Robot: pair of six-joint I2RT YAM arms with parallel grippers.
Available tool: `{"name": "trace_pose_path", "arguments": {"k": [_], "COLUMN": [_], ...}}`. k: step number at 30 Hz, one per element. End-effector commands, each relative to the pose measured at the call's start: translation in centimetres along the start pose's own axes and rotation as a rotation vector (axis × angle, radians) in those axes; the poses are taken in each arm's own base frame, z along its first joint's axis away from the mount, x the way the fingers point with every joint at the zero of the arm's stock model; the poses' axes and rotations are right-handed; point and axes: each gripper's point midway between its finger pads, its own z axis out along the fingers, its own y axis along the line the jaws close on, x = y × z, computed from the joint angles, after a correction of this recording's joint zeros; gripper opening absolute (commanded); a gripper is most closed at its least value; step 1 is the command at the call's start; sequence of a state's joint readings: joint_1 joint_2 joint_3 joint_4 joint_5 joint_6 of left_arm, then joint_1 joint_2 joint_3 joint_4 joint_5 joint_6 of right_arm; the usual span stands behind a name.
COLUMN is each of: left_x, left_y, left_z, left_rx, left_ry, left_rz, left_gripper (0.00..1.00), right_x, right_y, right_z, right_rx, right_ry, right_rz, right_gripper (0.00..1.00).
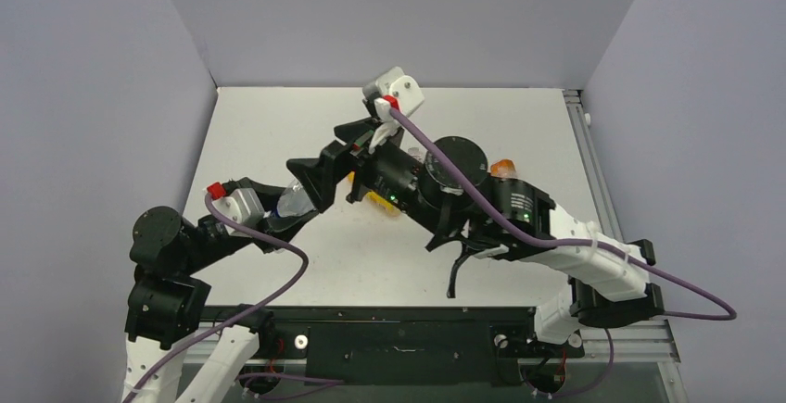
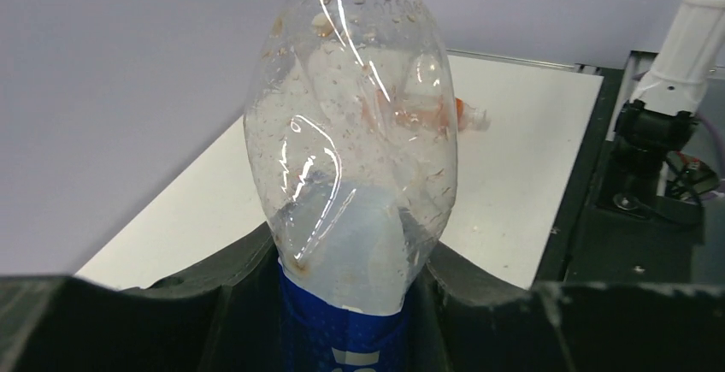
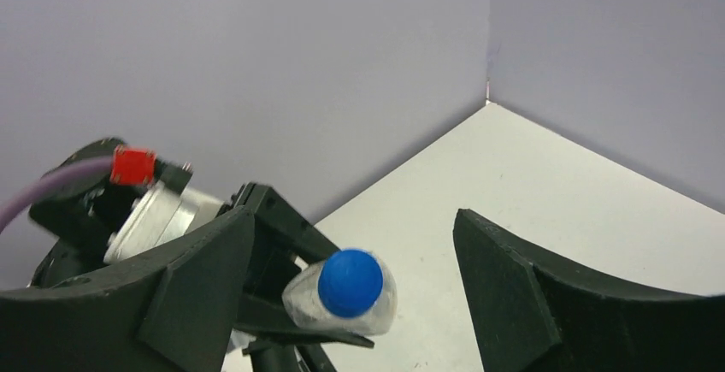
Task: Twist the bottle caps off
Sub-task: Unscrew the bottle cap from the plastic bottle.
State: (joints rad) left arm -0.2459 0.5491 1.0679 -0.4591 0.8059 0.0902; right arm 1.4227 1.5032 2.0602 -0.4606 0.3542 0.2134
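My left gripper point(image 2: 350, 304) is shut on the blue-labelled lower body of a clear Pepsi bottle point(image 2: 359, 132) and holds it off the table, neck pointing away. In the top view that bottle point(image 1: 293, 205) lies tilted in the left gripper point(image 1: 311, 186). Its blue cap point(image 3: 350, 282) faces the right wrist camera. My right gripper point(image 3: 355, 227) is open, its black fingers point(image 3: 513, 286) standing wide on either side of the cap without touching it. In the top view the right gripper point(image 1: 358, 155) meets the bottle's neck end at mid-table.
An orange drink bottle point(image 1: 503, 168) lies on the white table point(image 1: 278, 116) behind the right arm, also visible as an orange bottle point(image 2: 466, 115) past the held one. A yellow bottle point(image 1: 380, 202) shows partly under the right arm. Grey walls enclose the table.
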Motion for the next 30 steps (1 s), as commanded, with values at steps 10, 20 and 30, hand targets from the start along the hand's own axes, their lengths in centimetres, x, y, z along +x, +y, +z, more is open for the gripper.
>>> {"name": "trace_pose_path", "arguments": {"k": [10, 20, 30], "left_x": [-0.6, -1.8, -6.2], "left_y": [2.3, 1.9, -3.3], "left_z": [-0.6, -0.5, -0.1], "left_rx": [-0.138, -0.125, 0.16], "left_ry": [-0.022, -0.063, -0.147], "left_rz": [0.11, 0.039, -0.221], "left_gripper": [0.12, 0.12, 0.12], "right_x": [2.5, 1.8, -2.4], "right_y": [-0.5, -1.1, 5.0], "right_z": [2.8, 2.2, -3.8], "right_rx": [0.101, 0.061, -0.454], "right_ry": [0.064, 0.042, -0.033], "right_rz": [0.053, 0.082, -0.071], "right_gripper": [0.5, 0.0, 0.0]}}
